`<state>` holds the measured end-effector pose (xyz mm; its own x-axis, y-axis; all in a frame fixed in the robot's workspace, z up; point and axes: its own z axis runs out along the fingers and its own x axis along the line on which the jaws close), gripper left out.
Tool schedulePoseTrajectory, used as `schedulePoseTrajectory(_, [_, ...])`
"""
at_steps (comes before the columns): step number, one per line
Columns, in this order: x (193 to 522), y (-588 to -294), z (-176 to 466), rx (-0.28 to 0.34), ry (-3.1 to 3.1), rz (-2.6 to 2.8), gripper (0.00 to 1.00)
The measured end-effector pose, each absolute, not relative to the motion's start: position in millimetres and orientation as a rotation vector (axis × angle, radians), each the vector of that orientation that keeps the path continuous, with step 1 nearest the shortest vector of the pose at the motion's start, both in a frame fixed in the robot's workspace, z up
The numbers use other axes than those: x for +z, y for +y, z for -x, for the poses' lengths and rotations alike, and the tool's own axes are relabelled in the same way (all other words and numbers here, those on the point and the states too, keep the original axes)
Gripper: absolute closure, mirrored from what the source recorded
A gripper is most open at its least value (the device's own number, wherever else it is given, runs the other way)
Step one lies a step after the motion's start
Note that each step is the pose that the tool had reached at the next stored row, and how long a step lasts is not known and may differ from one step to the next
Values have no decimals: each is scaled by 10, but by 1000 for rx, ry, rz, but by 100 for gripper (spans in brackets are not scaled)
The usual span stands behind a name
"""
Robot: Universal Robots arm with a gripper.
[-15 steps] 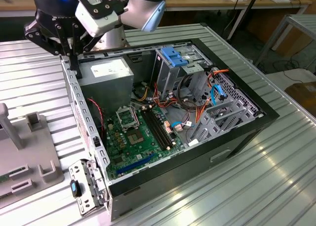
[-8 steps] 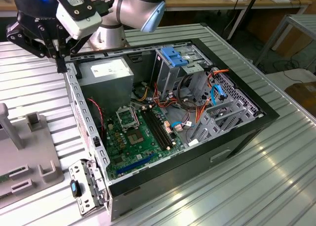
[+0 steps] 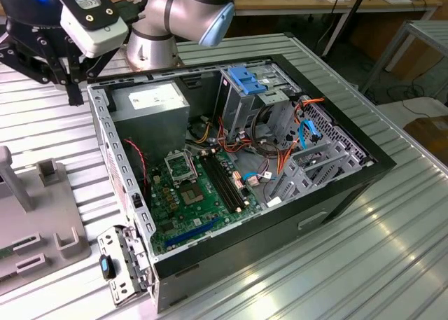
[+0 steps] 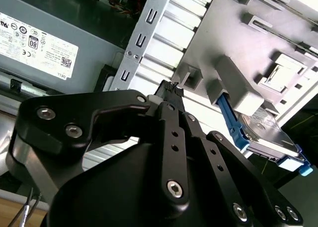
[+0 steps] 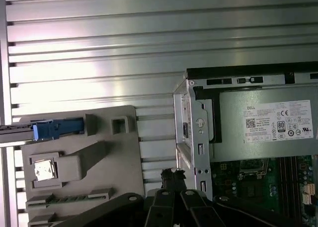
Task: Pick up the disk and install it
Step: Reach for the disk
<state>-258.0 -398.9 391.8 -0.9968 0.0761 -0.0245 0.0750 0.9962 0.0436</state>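
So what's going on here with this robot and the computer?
A robot arm is set to install the disk in an open computer case. The disk sits in a grey holder beside the case, not yet picked up. The tool, shut and empty, hovers between the holder and the case.

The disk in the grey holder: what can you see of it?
The disk is a flat slab with a shiny grey metal face and bright blue plastic rails along its sides. In the first wrist view it shows edge-on, so it seems to stand on edge, slotted into the grey holder on the ribbed table. The tool is clear of it.
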Motion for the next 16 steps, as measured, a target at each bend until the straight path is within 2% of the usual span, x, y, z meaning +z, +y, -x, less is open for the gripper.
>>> schedulePoseTrajectory(16, [3916, -3989, 2847, 66, 3113, -118, 89])
